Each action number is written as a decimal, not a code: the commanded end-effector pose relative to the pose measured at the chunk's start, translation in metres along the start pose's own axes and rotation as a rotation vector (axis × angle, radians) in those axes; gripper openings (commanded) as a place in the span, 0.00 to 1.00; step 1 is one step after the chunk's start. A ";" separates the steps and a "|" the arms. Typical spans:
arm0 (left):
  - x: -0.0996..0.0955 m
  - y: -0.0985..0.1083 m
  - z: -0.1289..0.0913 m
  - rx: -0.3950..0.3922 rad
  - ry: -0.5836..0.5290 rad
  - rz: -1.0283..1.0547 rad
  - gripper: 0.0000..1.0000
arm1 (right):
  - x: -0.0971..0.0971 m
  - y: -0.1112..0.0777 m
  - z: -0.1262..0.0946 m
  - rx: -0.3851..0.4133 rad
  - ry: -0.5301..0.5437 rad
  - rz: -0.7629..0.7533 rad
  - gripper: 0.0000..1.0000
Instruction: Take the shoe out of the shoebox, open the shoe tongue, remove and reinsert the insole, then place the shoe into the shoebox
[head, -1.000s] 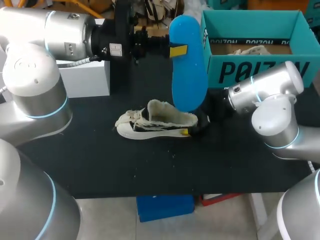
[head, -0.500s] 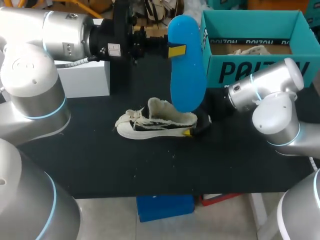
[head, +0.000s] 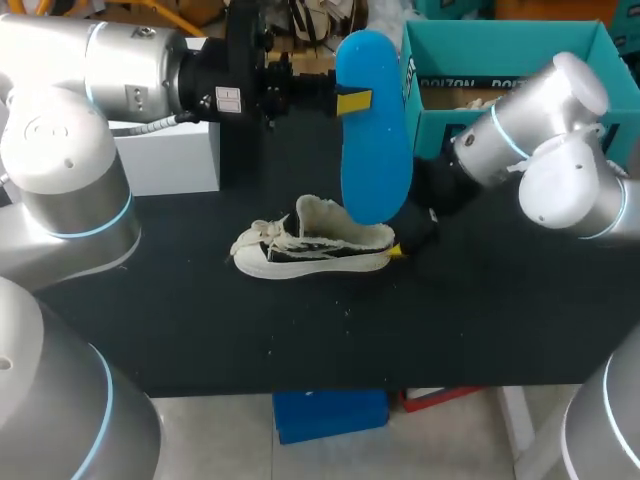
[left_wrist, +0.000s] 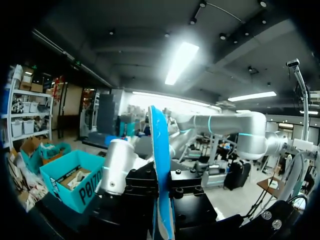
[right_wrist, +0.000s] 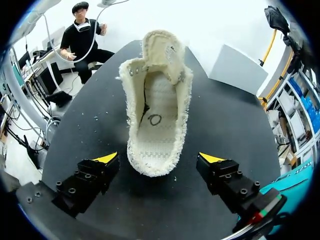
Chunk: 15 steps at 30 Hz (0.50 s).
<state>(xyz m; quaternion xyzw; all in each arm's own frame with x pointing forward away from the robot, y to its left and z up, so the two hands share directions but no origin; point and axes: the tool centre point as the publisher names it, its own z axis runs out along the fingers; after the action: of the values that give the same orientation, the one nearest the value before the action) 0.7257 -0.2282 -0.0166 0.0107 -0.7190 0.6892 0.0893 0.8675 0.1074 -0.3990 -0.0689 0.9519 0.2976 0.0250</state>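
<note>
The shoe (head: 315, 245) stands on its sole on the black table (head: 300, 340). It is cream-white with a fuzzy collar, dark markings along its side and laces bunched at the toe. Its mouth gapes, and the pale footbed inside carries a small dark ring mark.

My right gripper (right_wrist: 159, 159) is spread wide, one finger on either side of the heel, neither touching it. My left gripper (head: 352, 101) pinches the blue insole (head: 372, 130), which hangs upright above the heel, near the teal shoebox (head: 520, 140).

From overhead, the insole's lower end covers part of the collar, and only one yellow tip of my right gripper shows, along with its black body. My left wrist view shows the insole edge-on with its bottom cut off, and my own yellow tips do not show there.
</note>
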 end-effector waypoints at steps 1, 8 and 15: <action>0.001 0.001 0.001 0.000 -0.003 0.001 0.00 | -0.006 0.006 -0.009 0.304 0.045 0.000 1.00; 0.001 0.001 0.001 0.000 -0.003 0.001 0.00 | -0.007 0.005 -0.011 0.446 0.020 0.020 1.00; 0.001 0.001 0.001 0.000 -0.003 0.001 0.00 | -0.007 0.008 -0.012 0.510 -0.003 0.036 1.00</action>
<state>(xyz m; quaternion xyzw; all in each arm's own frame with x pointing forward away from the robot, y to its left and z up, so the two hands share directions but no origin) 0.7257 -0.2282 -0.0166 0.0108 -0.7190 0.6892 0.0893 0.8747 0.1049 -0.3870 -0.0484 0.9878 0.1443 0.0313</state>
